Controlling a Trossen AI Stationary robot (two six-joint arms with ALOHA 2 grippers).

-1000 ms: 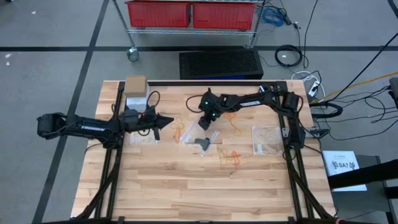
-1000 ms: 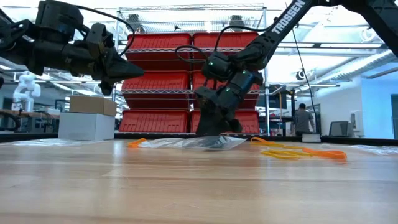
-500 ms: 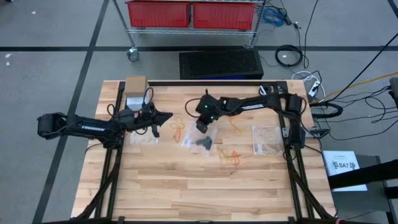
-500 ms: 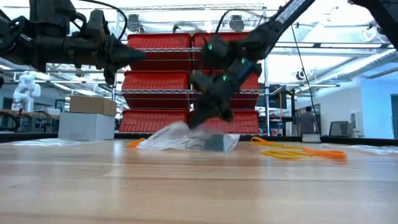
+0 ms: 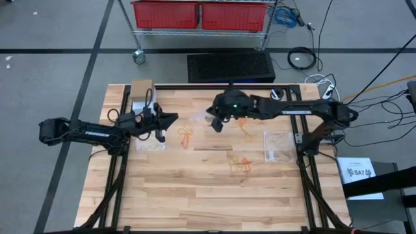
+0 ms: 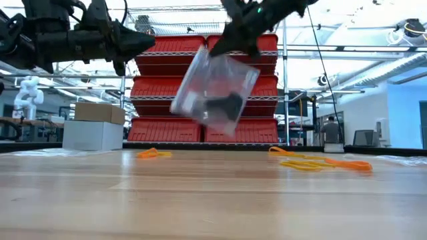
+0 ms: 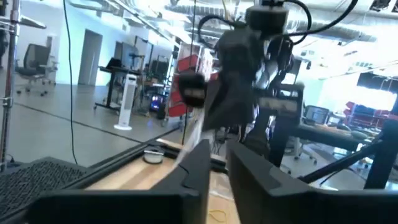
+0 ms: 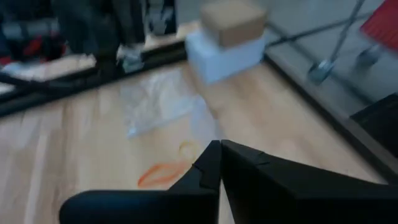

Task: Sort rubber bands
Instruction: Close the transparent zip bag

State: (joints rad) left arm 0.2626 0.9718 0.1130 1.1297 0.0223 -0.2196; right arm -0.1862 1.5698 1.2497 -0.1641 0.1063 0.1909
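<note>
Right gripper (image 6: 233, 41) has a clear plastic bag (image 6: 215, 90) pinched by its top edge and hanging well above the table (image 5: 195, 195).

Bag is tilted, with a dark clump inside (cannot tell what it is). In the right wrist view the fingers (image 8: 211, 163) are pressed together. Left gripper (image 5: 170, 119) hovers above the table's left-back area, pointing toward the right arm, fingers drawn close with only a narrow slit between them, nothing held. Rubber bands lie loose on the wood: an orange cluster (image 5: 186, 134) near table centre, just right of the left gripper; an orange and pale yellow bunch (image 5: 239, 162) nearer the front; thin yellowish ones (image 5: 244, 132) beside the right arm. Two more clear bags lie flat, one under the left gripper (image 5: 149, 145), one at right (image 5: 278, 144). Cardboard-topped box (image 5: 142, 94) sits at the back-left corner.
</note>
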